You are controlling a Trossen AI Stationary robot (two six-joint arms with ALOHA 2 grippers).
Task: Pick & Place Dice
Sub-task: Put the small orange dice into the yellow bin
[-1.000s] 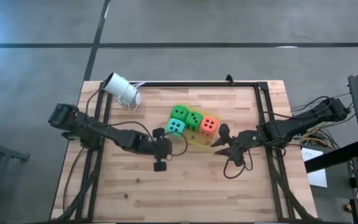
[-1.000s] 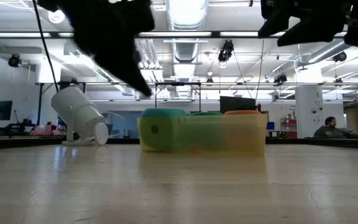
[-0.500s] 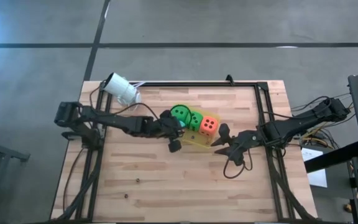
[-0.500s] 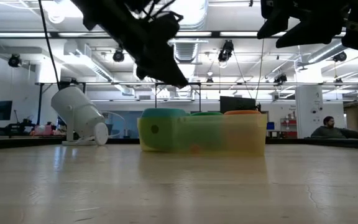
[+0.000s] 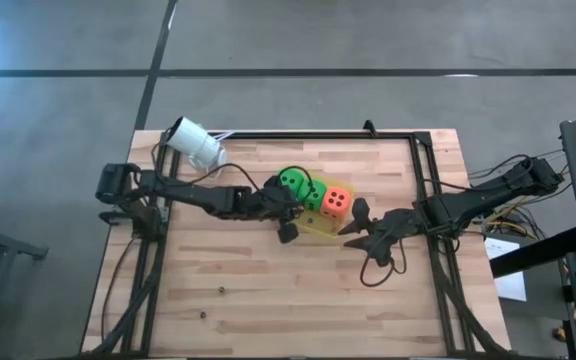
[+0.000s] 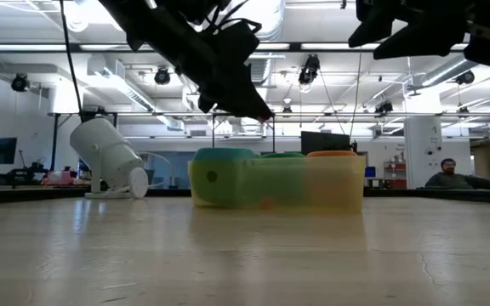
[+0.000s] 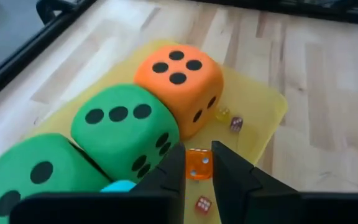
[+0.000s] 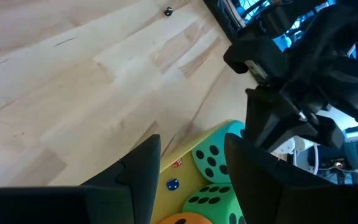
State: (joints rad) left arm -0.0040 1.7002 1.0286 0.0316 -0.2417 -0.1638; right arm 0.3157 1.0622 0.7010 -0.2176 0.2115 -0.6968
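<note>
- My left gripper is over the front edge of the yellow tray. Its jaws are pinched on a tiny orange die.
- In the tray, one green die sits in the middle. The orange-red die touches it on one side, and the other green die touches it on the other.
- The teal die is in the tray too, right beside the green ones.
- A few more tiny dice lie on the tray floor beside the orange-red die.
- My right gripper waits just beside the tray, on the orange-red die's side. Its jaws are apart and hold nothing.
- A white camera lies well away from the tray, by a table corner.
</note>
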